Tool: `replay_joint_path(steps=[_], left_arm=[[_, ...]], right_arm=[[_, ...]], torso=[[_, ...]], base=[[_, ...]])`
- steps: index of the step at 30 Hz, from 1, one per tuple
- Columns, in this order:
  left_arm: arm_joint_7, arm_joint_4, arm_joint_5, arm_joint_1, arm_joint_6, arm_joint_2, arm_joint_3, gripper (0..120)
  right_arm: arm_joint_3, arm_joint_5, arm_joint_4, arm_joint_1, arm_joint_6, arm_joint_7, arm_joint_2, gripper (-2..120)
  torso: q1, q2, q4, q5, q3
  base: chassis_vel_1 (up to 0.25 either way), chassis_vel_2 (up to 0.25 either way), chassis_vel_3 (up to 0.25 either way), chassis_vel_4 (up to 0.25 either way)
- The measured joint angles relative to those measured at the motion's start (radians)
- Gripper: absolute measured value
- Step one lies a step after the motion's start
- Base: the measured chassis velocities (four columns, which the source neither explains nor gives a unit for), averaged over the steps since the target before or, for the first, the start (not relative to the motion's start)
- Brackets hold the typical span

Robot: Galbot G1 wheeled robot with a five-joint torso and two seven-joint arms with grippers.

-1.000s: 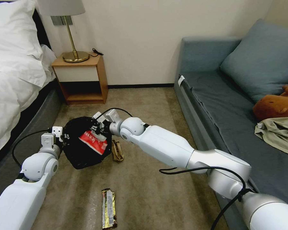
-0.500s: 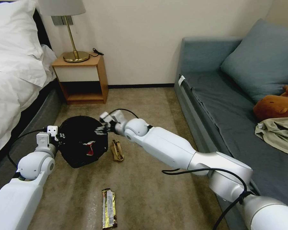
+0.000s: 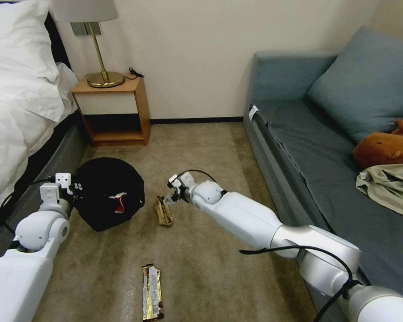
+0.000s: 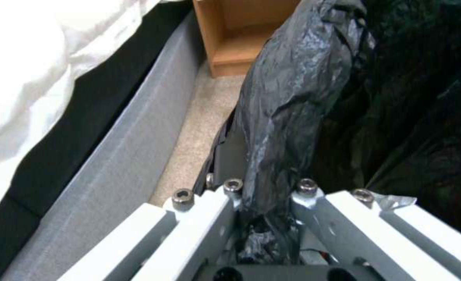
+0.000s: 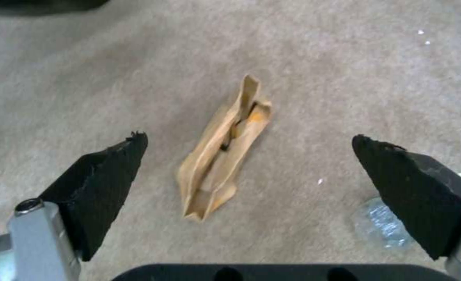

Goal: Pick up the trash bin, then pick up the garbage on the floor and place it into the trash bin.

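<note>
So the trash bin (image 3: 108, 199) sits left of centre in the head view, its bagged rim clamped in the left gripper (image 4: 264, 195), with the red-and-white wrapper (image 3: 119, 202) already inside. The right gripper (image 5: 251, 187), jaws spread wide and empty, hovers over the tan paper bag (image 5: 224, 150) at frame centre. That bag, the bar wrapper (image 3: 152, 291) at the bottom and a clear bottle (image 5: 381, 224), half hidden behind a pad, remain on the carpet (image 3: 210, 147). The bin's dark wall is partly hidden beneath the bag.

Right pincer (image 3: 169, 197) off bin (image 3: 107, 192), emptied.
</note>
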Motion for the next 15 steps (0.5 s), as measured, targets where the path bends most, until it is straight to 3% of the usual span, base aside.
replay_joint_path(steps=[6,11,15], left_arm=[[-0.003,-0.007,-0.014,-0.004,0.006,0.012,-0.017,2],[-0.005,-0.006,-0.026,-0.003,0.006,0.025,-0.035,2],[-0.006,-0.005,-0.027,-0.002,0.006,0.025,-0.035,2]], right_arm=[[-0.026,0.027,0.071,-0.016,-0.023,0.015,-0.027,100],[-0.088,0.163,0.257,-0.037,-0.084,0.075,-0.069,100],[-0.124,0.179,0.288,-0.055,-0.094,0.083,-0.075,100]], torso=[[0.000,0.000,-0.0003,0.0000,0.000],[0.000,0.000,0.0001,0.0000,0.000],[0.000,0.000,0.0000,-0.0003,0.000]], base=[[0.000,0.000,0.000,0.000],[0.000,0.000,0.000,0.000],[0.000,0.000,0.000,0.000]])
